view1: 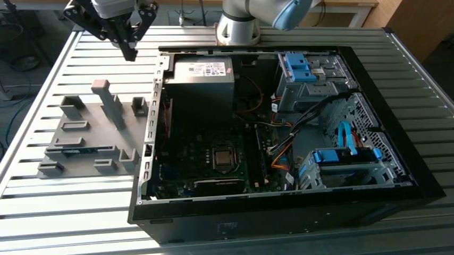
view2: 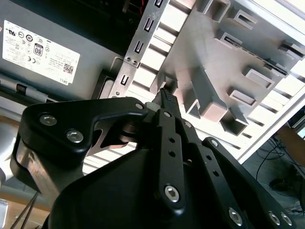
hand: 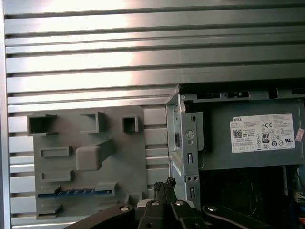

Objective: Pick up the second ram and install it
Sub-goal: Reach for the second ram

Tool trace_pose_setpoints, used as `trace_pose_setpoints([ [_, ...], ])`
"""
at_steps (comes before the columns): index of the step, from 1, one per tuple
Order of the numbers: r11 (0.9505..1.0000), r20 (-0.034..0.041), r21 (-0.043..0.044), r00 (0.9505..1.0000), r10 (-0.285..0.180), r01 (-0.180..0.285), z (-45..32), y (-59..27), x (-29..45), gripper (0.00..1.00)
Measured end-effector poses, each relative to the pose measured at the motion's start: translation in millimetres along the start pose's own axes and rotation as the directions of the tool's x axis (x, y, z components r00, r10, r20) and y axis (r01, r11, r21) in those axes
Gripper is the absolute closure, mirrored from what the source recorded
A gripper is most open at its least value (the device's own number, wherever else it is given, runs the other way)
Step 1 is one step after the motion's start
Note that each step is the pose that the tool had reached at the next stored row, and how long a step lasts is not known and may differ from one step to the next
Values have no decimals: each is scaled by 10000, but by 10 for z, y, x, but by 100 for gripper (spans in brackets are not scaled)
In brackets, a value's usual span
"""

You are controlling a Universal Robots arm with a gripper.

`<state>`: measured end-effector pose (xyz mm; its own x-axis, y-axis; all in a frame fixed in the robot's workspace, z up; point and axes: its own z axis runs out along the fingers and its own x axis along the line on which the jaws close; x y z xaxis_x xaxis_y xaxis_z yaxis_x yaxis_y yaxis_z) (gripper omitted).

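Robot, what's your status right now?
Gripper shut, holding nothing, above the table. Second ram lying in grey holder tray. Tall tray post stands beside it.

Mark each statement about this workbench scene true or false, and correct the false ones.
1. The thin blue circuit-board stick sits in a slot of the grey plastic holder tray. True.
2. The black pincer grips that stick. False: it is shut, holding nothing, apart from the tray.
3. The black computer case lies open. True.
4. The tray lies inside the case. False: it lies beside it on the slatted metal table.
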<state>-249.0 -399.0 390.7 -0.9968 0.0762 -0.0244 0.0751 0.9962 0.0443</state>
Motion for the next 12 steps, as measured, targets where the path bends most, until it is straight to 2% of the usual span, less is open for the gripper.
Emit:
trace_pose_setpoints([
  [12, 10000, 1, 0, 10000, 0, 0, -1, -6, 79, 89],
])
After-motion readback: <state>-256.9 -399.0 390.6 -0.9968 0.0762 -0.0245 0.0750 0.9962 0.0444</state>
